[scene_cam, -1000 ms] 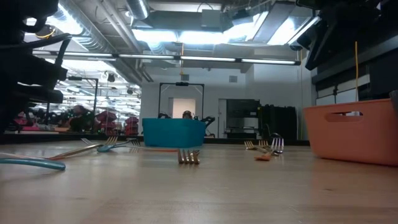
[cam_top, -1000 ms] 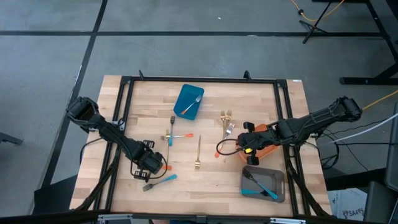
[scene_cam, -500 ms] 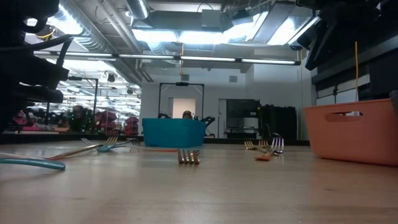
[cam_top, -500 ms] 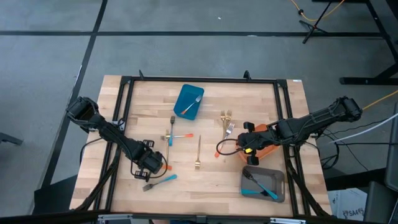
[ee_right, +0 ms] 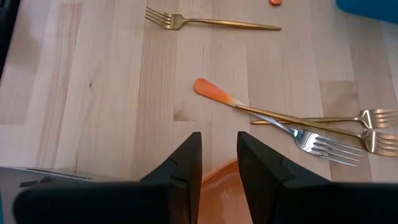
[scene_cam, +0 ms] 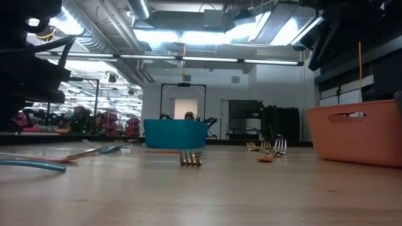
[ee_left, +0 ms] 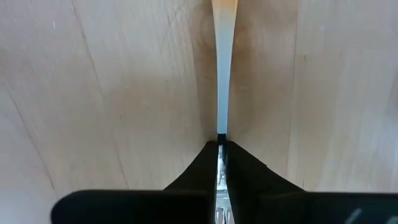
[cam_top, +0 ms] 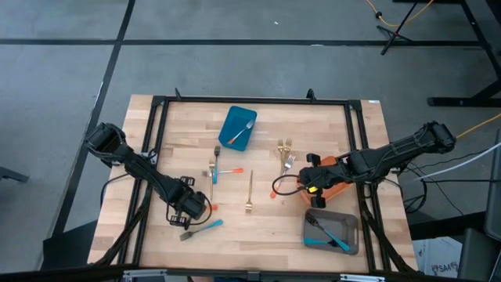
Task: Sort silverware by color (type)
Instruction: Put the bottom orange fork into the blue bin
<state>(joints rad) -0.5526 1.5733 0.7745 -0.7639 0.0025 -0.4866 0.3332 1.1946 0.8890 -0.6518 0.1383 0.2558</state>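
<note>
Left gripper (cam_top: 196,208) is down at the table's near-left area, fingers clamped on the slim shaft of an orange-handled fork (ee_left: 220,93) lying on the wood. Right gripper (ee_right: 218,163) hovers partly parted, grasping nothing, over the orange bin's rim (ee_right: 217,180).

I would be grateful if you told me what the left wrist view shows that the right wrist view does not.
Only the left wrist view shows the left gripper closed on a slim fork handle that fades to orange at its far end, over bare wood. Only the right wrist view shows the right gripper with a gap between its fingers above an orange container, plus a gold fork, an orange-handled fork and more tines beside it. Both show the wooden table.
</note>
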